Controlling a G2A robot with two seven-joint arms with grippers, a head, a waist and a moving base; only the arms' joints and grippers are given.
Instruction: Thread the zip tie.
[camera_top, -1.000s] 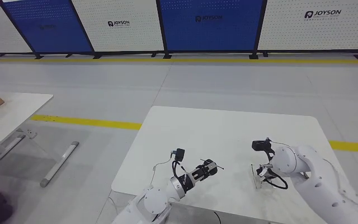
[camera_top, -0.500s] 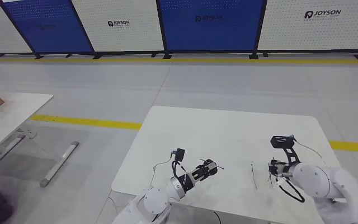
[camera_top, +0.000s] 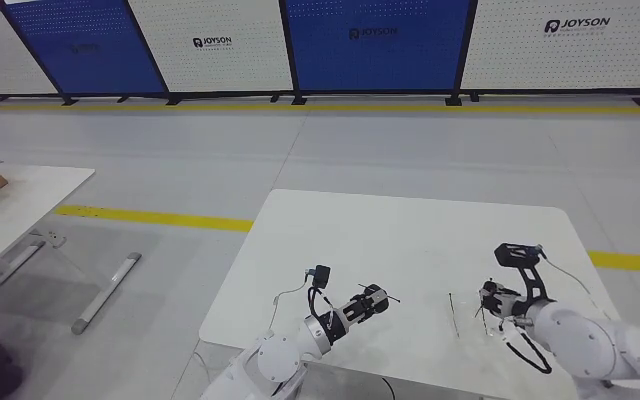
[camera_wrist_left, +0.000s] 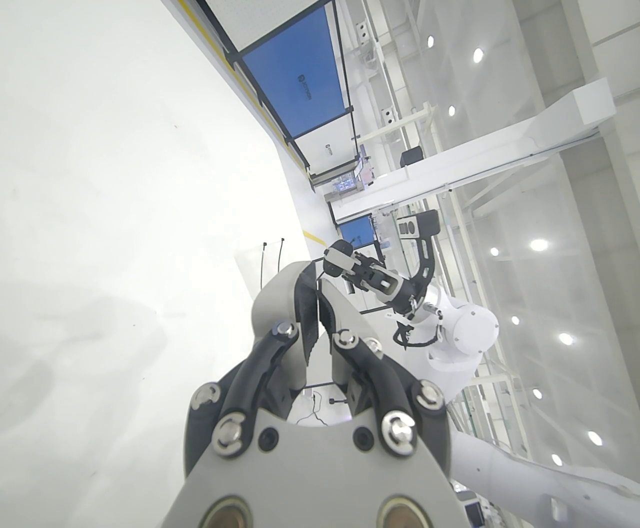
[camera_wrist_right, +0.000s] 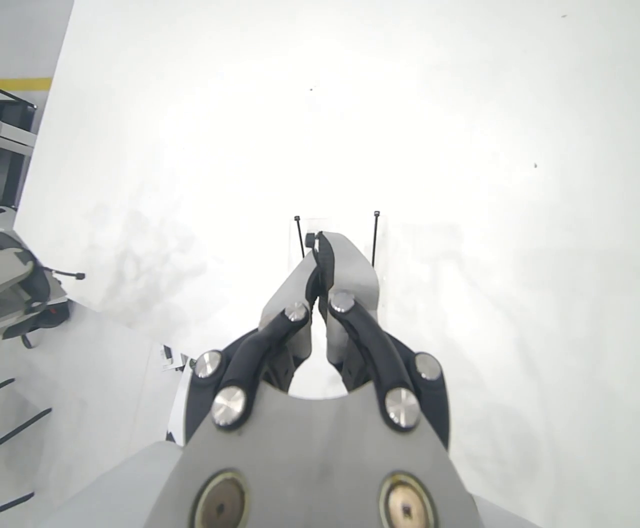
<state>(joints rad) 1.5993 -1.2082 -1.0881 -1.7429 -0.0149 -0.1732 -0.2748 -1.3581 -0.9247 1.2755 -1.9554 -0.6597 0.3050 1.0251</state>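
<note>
Working across the white table, we first meet the left gripper at about seven o'clock from the table's middle. Its pincer is clamped on the zip tie, whose head end pokes out toward three o'clock. Two loose ties lie flat on the table, farther toward three o'clock. Just beyond them is the right gripper, its pincer pressed closed. There is a small dark bit at its tip that may be another tie's head, but we cannot tell. We judge the main risk to be the strap's free end, which is thin and could flex or twist in the pads and miss the head's slot. Bringing the well-separated grippers together could also sweep the loose ties out of place.
</note>
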